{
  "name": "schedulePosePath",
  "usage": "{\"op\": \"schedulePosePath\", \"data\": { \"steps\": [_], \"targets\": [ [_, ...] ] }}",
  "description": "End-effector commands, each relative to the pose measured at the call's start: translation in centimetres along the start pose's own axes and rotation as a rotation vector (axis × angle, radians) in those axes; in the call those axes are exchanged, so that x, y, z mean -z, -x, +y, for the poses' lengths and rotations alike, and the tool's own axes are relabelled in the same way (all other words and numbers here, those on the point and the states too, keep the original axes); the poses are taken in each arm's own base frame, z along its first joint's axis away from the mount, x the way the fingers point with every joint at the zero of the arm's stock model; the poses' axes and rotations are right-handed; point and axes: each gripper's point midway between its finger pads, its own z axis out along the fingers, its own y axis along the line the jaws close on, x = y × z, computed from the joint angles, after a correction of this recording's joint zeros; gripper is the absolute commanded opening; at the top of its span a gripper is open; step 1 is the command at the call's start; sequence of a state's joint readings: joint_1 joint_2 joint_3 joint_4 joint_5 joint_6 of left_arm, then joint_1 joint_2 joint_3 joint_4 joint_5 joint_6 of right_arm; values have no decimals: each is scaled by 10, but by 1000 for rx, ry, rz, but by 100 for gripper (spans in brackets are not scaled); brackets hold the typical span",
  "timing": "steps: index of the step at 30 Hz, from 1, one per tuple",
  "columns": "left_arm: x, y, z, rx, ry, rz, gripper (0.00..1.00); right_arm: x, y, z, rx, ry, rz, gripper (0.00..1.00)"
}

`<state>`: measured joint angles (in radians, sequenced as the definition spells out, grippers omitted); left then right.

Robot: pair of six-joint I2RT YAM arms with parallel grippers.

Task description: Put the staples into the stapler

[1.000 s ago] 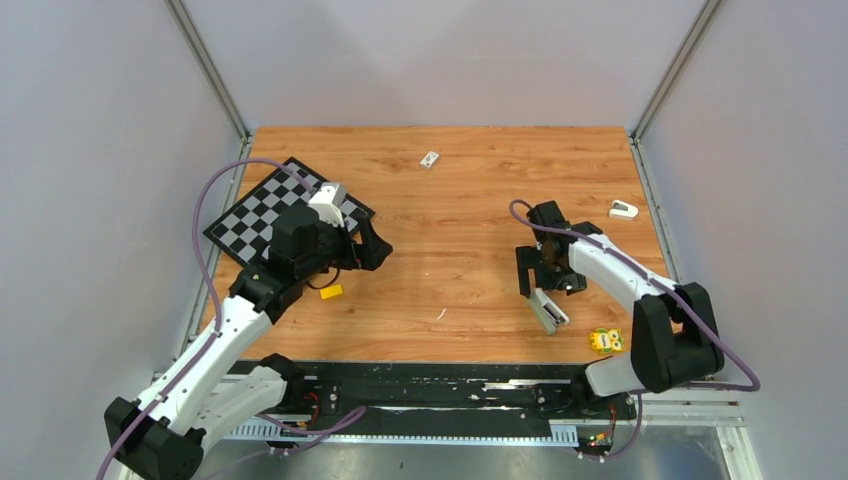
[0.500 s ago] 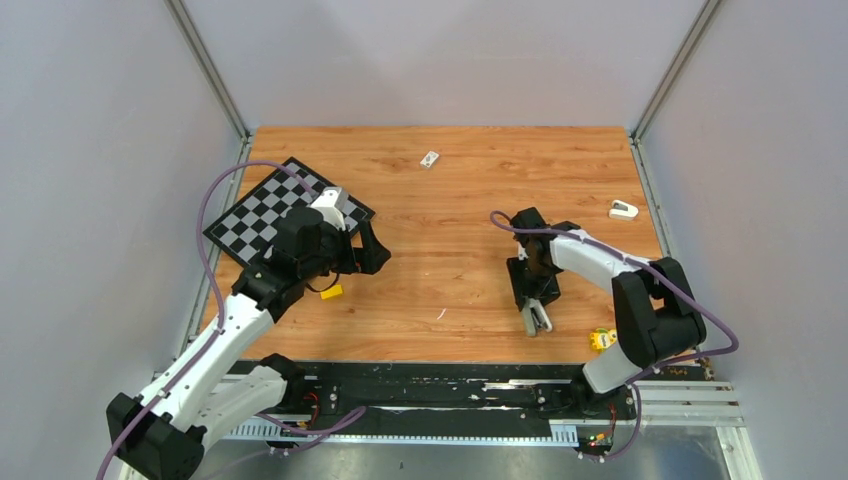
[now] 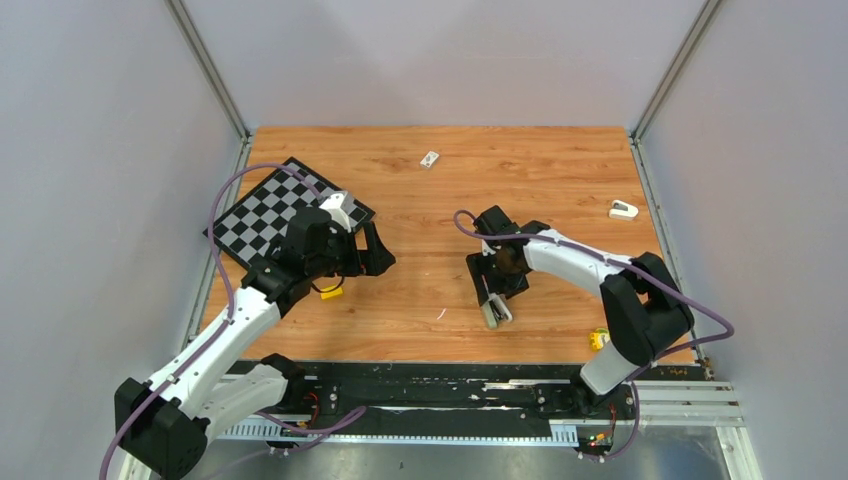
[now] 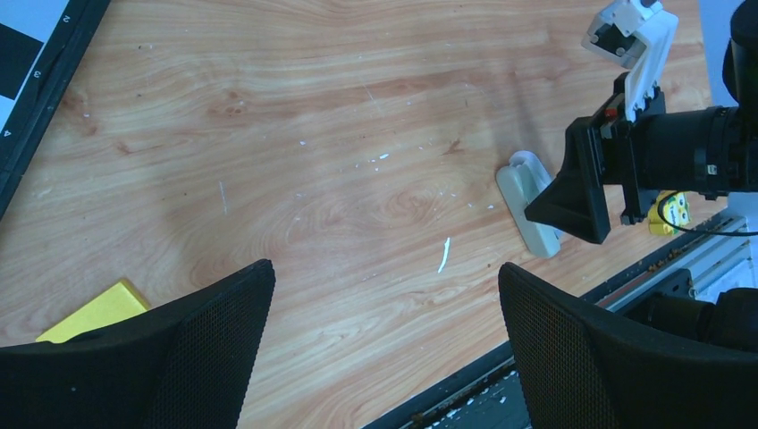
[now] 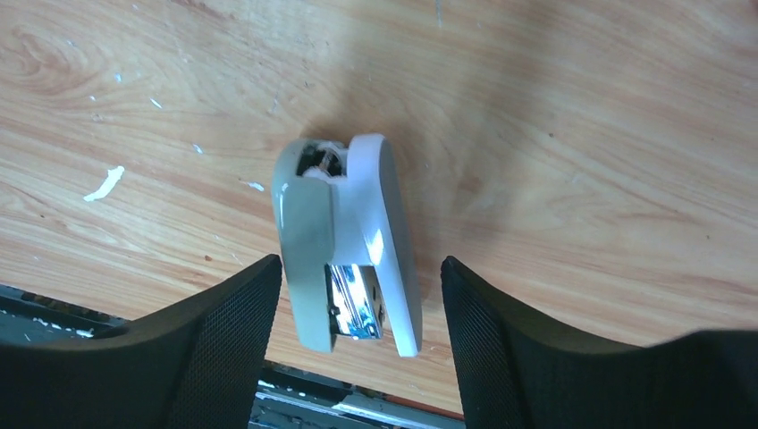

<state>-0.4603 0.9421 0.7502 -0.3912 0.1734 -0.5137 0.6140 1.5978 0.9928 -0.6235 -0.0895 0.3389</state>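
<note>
Its arm bent inward over the table edge, the right gripper [image 5: 360, 273] points down, fingers parted around the stapler [image 5: 375, 232] lying on its side between them, while farther off the left gripper [image 4: 384, 286] hovers wide open, empty.

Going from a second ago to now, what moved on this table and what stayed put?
The right gripper swept toward the robot's left along the near edge, taking the stapler along; its jaws straddle it with a gap on one side. The left gripper, open and empty, barely shifted. The checkerboard, yellow block and white box stayed put.
</note>
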Motion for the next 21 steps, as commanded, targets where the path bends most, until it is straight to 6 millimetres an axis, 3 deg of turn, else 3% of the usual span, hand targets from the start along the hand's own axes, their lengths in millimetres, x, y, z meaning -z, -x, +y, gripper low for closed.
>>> {"op": "schedulePosePath", "data": {
  "steps": [1,7,12,21],
  "targets": [
    [-1,0,-1,13,-14,-5,96,15,-17,-3,24,-3,8,69],
    [-6,-3,-1,23,-19,7,96,38,-26,-15,47,-43,-47,51],
    [-9,-6,-2,28,-28,22,94,36,-32,-35,100,-132,-31,35],
    [-7,-8,-1,34,-23,24,92,19,-39,-26,137,-66,22,31]
  ]
}}
